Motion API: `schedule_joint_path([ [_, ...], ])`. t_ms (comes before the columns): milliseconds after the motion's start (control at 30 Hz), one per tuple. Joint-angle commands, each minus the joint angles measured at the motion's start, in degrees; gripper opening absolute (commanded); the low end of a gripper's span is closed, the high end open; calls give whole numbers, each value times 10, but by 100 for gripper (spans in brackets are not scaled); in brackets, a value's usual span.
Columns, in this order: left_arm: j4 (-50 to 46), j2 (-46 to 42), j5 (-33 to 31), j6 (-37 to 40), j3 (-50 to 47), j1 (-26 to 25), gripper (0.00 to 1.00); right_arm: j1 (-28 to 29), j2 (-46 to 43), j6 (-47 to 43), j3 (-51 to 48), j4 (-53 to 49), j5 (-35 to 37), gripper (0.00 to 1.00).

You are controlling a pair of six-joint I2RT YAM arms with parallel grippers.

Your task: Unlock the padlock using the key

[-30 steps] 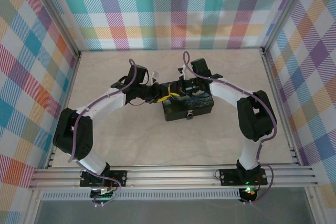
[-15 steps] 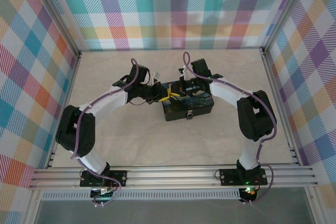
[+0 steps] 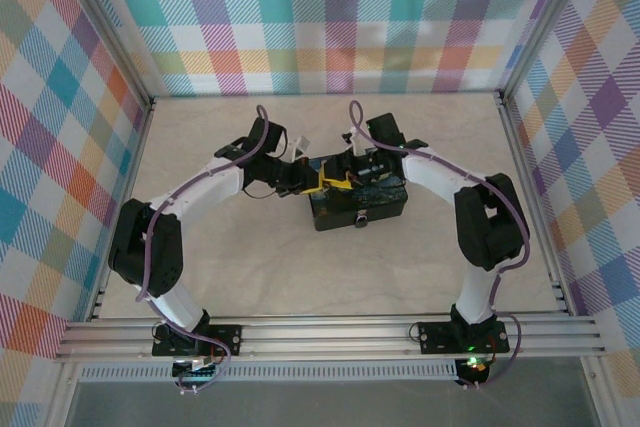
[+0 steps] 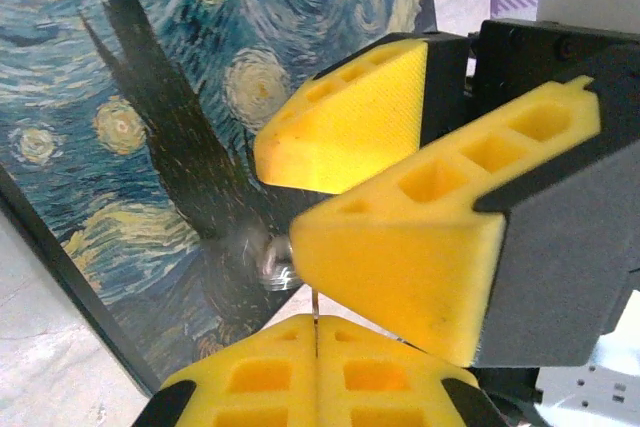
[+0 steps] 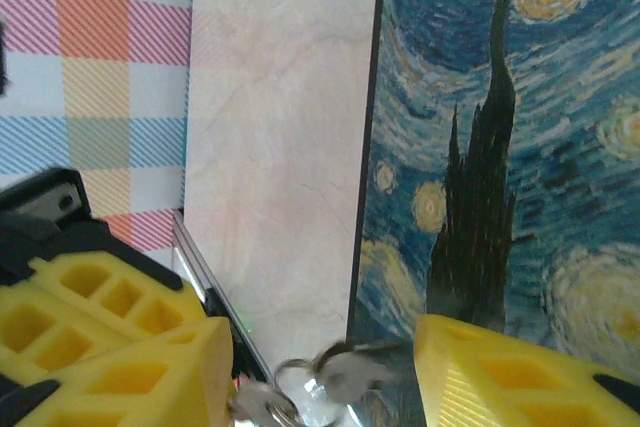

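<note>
The blue-and-yellow painted tin (image 3: 365,197) lies mid-table, and the tiny dark padlock (image 3: 361,218) hangs at its front edge. Both grippers meet over the tin's left end. My left gripper (image 4: 315,335) is shut on the key (image 4: 314,305), a thin silvery blade seen edge-on between its yellow pads. My right gripper (image 5: 322,372) is open, its fingers (image 4: 420,247) close in front of the left one. Silvery keys (image 5: 365,375) on a ring (image 5: 290,387) sit between its fingers. From above, the left gripper (image 3: 317,185) and right gripper (image 3: 344,174) almost touch.
Plaid walls and aluminium rails (image 3: 330,332) enclose the beige tabletop (image 3: 250,257). The tin's lid (image 4: 150,97) lies directly under both grippers, with its left edge next to bare table (image 5: 280,147).
The left gripper has hardly moved, staying close to the right gripper over the tin's left end. The tin has not moved.
</note>
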Motion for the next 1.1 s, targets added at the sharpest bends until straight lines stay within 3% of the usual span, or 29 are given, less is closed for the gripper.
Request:
schedule_joint_path([
  [0,-91,-6,33,127,36,-4,0,-35,-63,-65,-7,-32,-45,55],
  [267,-131,9,94,207,71,-2,0,-51,-91,-195,-26,-29,-218,52],
  [467,-162,14,118,250,88,-3,0,-50,-80,-263,-24,-63,-279,45],
  [767,-154,3,116,253,77,-2,0,-33,-56,-271,-24,-68,-276,36],
  [1067,-130,-19,130,246,64,6,0,-24,-39,-273,-16,-76,-262,35],
])
